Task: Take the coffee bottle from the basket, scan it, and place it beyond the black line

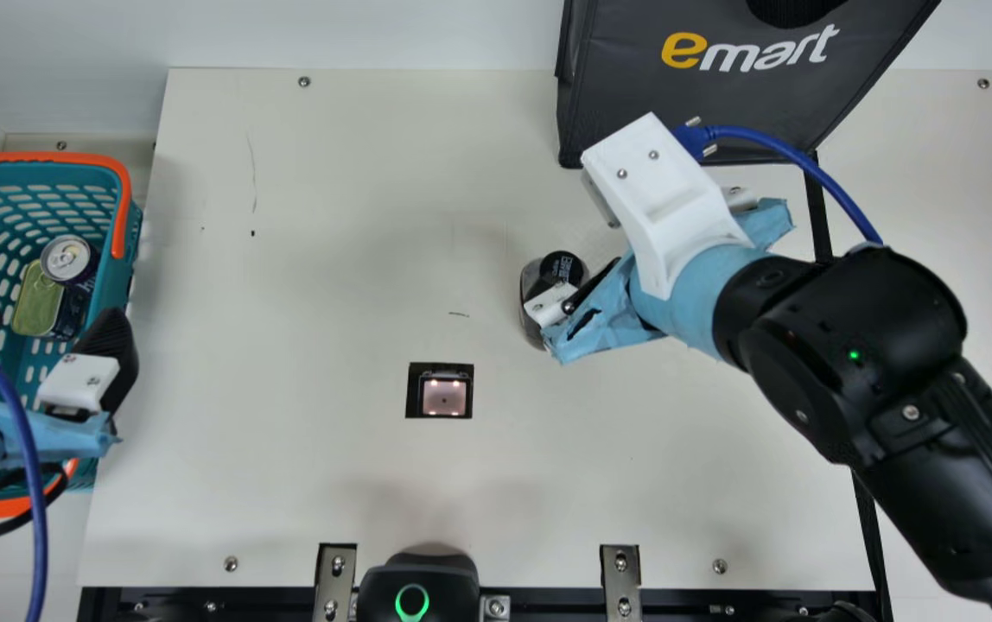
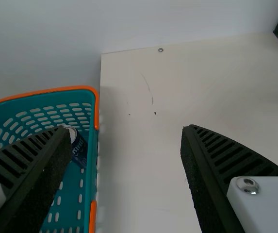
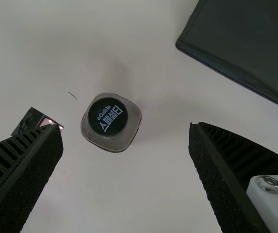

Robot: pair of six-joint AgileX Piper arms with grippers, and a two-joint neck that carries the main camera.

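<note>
Coffee bottle (image 1: pixel 563 266) upright on table (image 1: pixel 332 259), right gripper (image 1: pixel 591 287) near, claw spread; left gripper (image 1: pixel 47 309) spread over basket (image 1: pixel 55 158) edge

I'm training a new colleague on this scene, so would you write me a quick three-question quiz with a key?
1. True or false: the coffee bottle stands between the scanner and the black line.
2. Which is in the basket: (a) the coffee bottle, (b) a round can, (c) a banana?
3. Fill in: above the bottle, the right gripper is ____ (open or shut).

Key: 1 true; 2 b; 3 open.
</note>
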